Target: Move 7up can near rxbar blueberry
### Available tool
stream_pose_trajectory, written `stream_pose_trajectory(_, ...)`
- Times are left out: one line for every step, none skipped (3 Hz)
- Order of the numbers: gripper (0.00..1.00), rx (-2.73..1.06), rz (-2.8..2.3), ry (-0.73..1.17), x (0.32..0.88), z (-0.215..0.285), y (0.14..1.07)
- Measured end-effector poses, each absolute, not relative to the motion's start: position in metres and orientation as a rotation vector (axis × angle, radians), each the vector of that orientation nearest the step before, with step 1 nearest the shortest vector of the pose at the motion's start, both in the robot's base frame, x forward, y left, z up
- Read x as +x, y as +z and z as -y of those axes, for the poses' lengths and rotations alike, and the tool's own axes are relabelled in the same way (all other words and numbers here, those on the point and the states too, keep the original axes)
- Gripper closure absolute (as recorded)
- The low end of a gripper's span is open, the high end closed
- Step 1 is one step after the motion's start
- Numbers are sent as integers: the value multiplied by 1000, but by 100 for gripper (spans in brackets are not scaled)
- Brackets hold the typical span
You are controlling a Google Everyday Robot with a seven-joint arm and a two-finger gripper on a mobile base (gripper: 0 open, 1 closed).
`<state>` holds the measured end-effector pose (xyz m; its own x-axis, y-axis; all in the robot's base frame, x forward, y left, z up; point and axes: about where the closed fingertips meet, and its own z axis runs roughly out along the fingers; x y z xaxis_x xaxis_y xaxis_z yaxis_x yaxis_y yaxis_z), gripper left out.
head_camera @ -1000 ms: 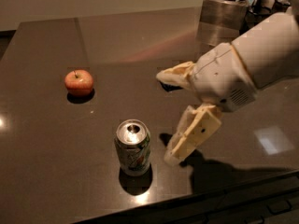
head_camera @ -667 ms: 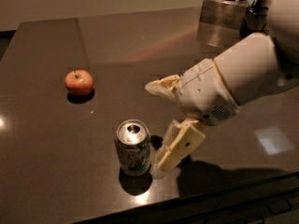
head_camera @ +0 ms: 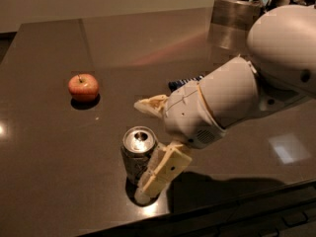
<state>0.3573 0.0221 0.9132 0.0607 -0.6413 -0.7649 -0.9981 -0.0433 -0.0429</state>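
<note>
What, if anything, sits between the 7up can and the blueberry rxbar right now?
No loose object does. The open tool straddles the 7up can. Only its own far finger and the arm lie over the line to the rxbar blueberry, which peeks out behind the arm. The apple sits off to the left.

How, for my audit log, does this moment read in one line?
gripper open, straddling upright 7up can; rxbar blueberry partly behind arm; apple apart
</note>
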Motion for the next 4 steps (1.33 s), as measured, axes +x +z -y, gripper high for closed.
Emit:
stream_pose_trajectory(26,-1752,-1637,779,355,-31,911)
stream_pose_trajectory(56,-1753,-1645,798,354,-36,907)
stream_pose_trajectory(80,-1731,-1676,791,370,-29,911)
stream_pose_trajectory(100,-1597,-1780,762,428,6,929)
